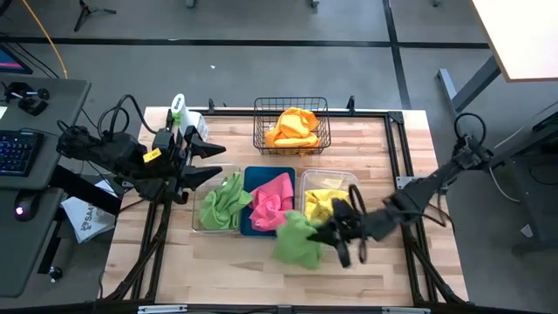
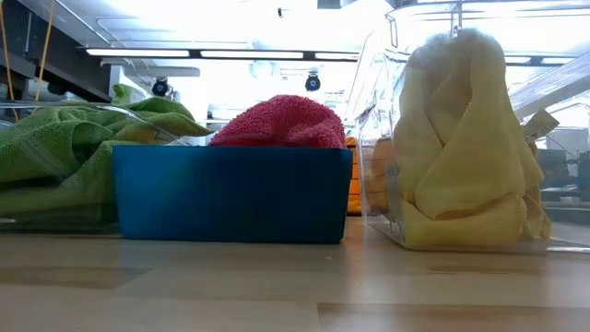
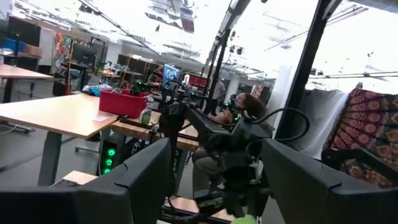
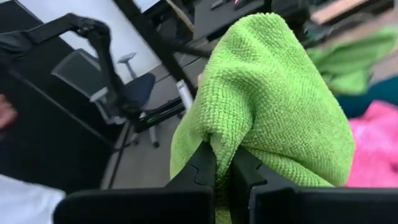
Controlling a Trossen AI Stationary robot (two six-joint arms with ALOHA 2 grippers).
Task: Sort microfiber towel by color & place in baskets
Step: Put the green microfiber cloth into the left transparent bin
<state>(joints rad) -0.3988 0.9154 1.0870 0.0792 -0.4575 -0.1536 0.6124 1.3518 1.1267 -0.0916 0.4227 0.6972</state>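
My right gripper (image 1: 324, 234) is shut on a lime-green towel (image 1: 295, 241) at the near side of the tubs. A clear tub (image 1: 195, 220) holds green towels (image 2: 55, 161). The blue tub (image 2: 230, 194) next to it holds a pink towel (image 1: 272, 202). Another clear tub (image 2: 387, 120) holds a yellow towel (image 2: 461, 138). Farther back, the black wire basket (image 1: 261, 131) holds an orange towel (image 1: 293, 127). My left gripper (image 1: 209, 162) hangs open beside the green tub's far left corner and holds nothing. My right gripper pinches a fold of the green towel (image 4: 219, 138) between its two fingers (image 4: 200, 167), coming roughly level from the table's right. The rest of the towel (image 4: 280, 99) bulges in a bunch past the fingertips. The low view shows only bare table before the tubs, so the towel is lifted clear.
The three tubs stand side by side in a row mid-table, with the wire basket behind them at the far edge. A white bottle (image 1: 178, 110) stands at the far left corner. Black frame rails (image 1: 398, 148) run along the table's sides. Bare wood (image 2: 295, 286) lies near the tubs.
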